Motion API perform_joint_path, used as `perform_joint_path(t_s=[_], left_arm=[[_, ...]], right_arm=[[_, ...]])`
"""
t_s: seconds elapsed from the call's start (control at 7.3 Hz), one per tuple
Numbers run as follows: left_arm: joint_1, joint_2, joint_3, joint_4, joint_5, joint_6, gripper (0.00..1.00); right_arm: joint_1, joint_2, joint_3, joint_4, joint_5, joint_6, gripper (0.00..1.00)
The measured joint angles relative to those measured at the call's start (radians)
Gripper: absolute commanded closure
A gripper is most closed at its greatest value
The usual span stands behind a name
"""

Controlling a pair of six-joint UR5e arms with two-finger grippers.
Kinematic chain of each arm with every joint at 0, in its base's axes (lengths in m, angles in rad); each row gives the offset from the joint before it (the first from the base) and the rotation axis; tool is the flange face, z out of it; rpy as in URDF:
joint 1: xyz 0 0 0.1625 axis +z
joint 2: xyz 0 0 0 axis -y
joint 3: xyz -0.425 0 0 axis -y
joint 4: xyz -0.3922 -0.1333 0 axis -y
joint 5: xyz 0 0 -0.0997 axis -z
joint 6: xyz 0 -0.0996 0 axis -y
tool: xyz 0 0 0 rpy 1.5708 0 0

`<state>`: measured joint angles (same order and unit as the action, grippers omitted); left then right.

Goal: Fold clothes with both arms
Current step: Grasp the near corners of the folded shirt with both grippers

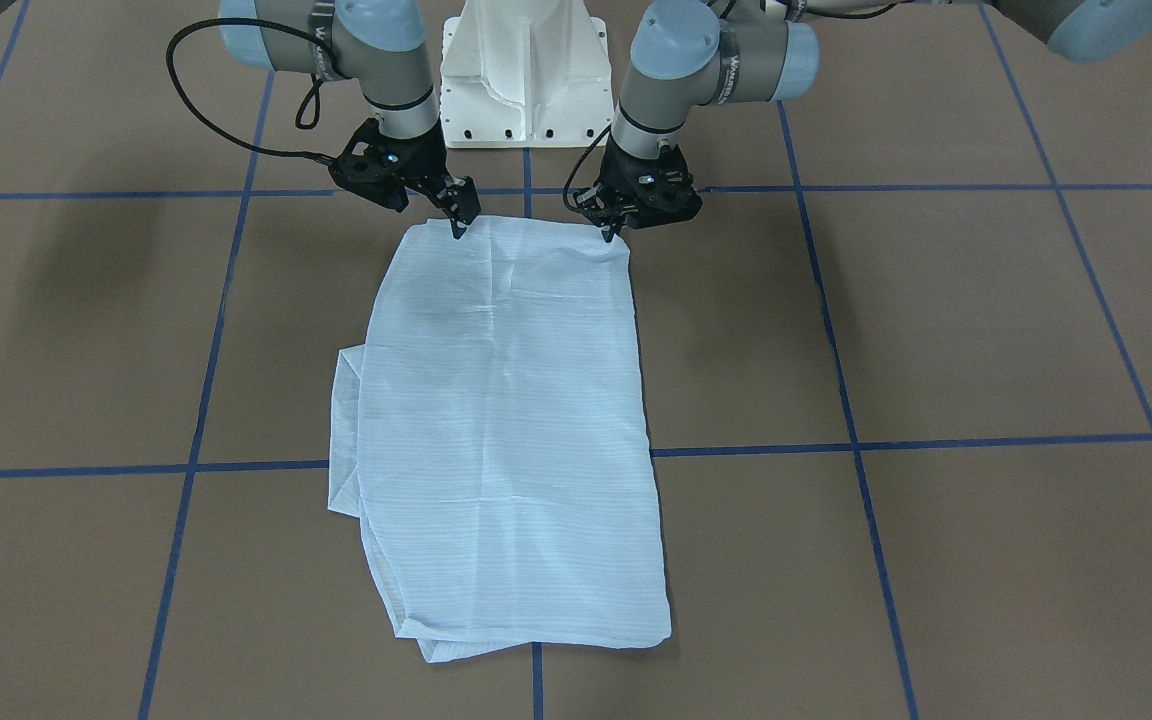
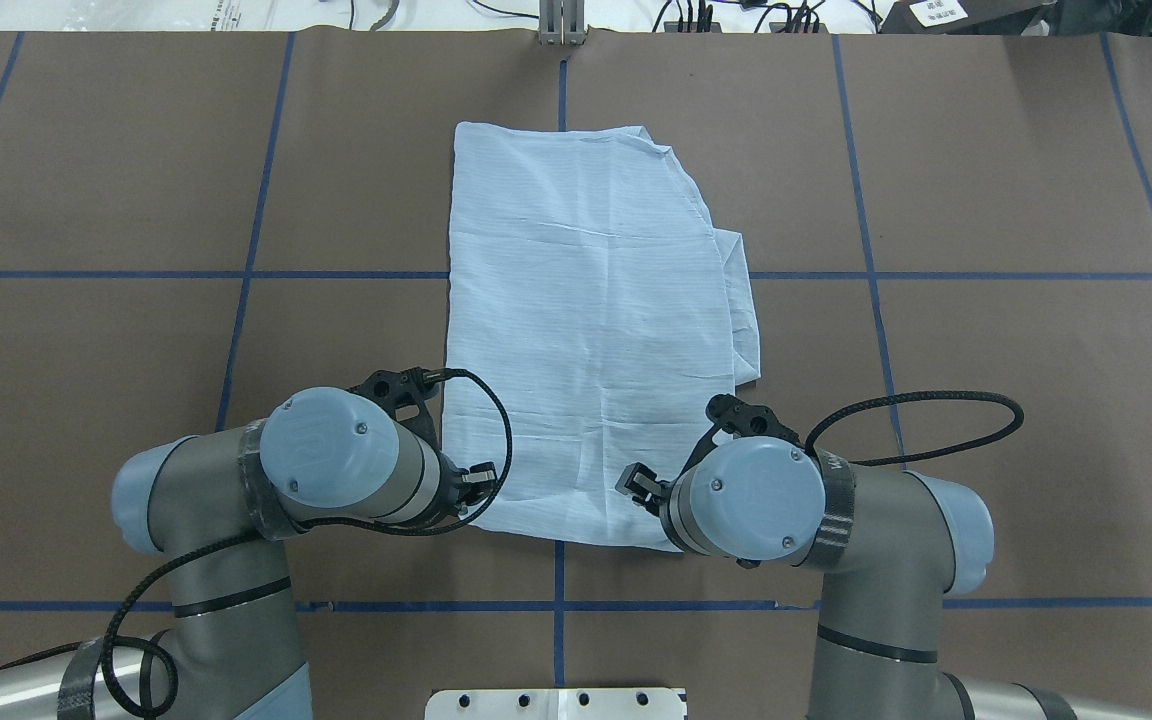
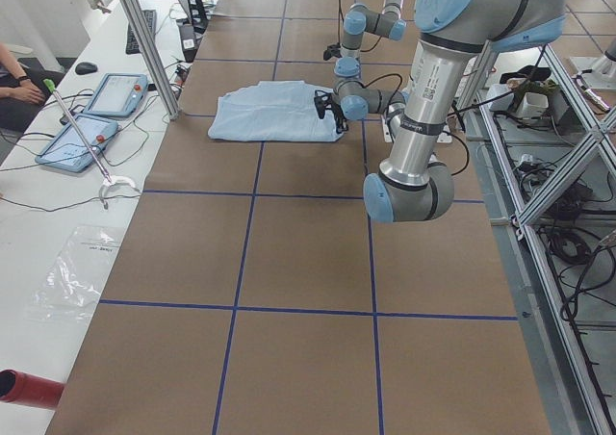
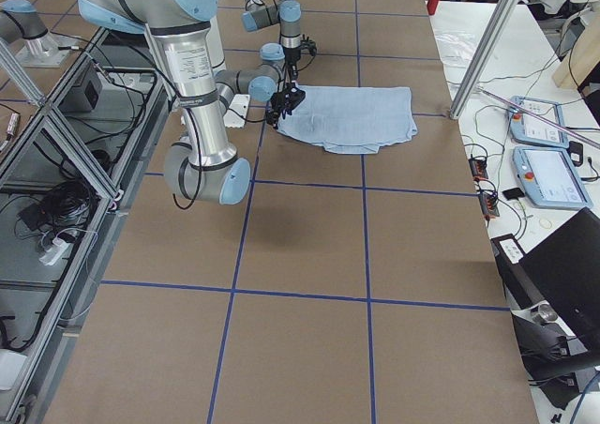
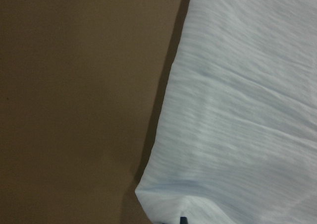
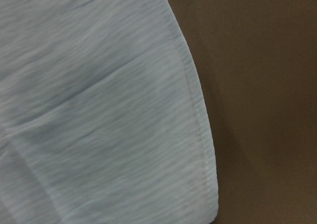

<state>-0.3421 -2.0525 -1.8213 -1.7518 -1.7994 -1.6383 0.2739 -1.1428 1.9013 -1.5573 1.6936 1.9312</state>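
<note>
As shirt [image 1: 506, 420] lies flat, left gripper [image 1: 611, 236] pinches one corner, right gripper [image 1: 458, 230] is open over another

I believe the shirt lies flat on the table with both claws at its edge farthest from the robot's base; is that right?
No: the left claw and right claw are at the edge of the shirt nearest the base, as the front-facing view shows.

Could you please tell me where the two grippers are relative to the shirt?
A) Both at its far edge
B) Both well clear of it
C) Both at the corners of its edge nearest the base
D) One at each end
C: the left gripper and right gripper both sit at the corners of the shirt edge that lies nearest the base.
</note>
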Motion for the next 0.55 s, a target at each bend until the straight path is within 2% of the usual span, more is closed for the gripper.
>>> perform_joint_path(t_s=[0.55], left_arm=[[0.001, 0.0, 0.004, -0.001, 0.0, 0.0, 1.0]], right_arm=[[-0.016, 0.015, -0.052, -0.003, 0.006, 0.0, 0.0]])
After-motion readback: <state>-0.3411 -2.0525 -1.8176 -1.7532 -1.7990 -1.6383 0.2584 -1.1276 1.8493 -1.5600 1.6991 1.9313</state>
